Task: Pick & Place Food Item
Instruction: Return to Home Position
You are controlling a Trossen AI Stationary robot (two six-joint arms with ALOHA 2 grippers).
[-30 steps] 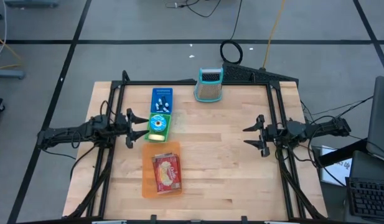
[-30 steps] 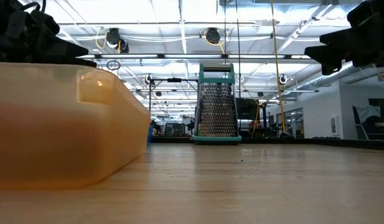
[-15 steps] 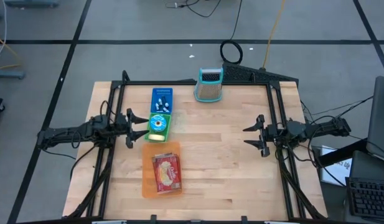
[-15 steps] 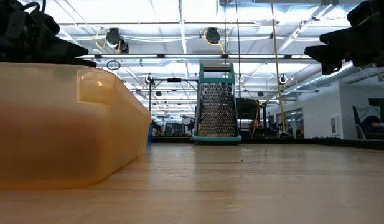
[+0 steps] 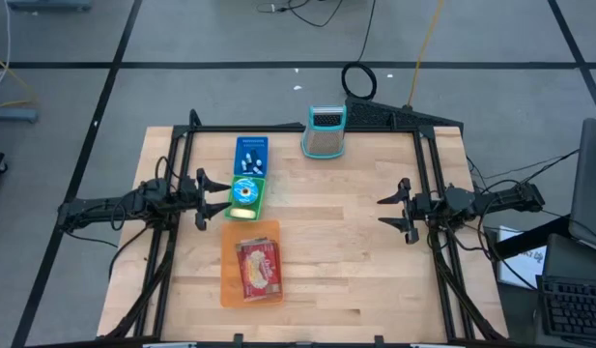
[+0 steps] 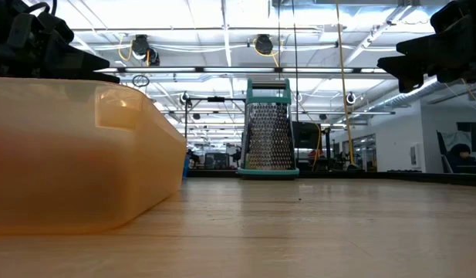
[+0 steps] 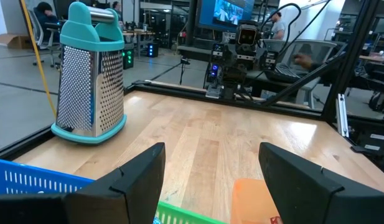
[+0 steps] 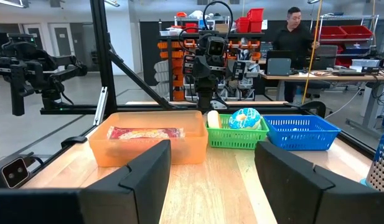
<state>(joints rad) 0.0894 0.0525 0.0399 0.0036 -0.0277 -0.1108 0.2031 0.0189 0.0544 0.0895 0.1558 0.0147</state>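
Nothing moved: left gripper (image 5: 205, 200) at 9 o'clock, right gripper (image 5: 404, 210) at 3, both part open, empty. Donuts (image 5: 244, 190) lie in green bin (image 5: 263, 199) at 10. Stay parked, clear of it.

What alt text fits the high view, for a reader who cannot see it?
Over a table, the left tool and right tool hang open and empty at opposite sides. By the left tool, a blue bin, a green bin with donuts and an orange bin with a red packet line up; a grater stands at the far edge.
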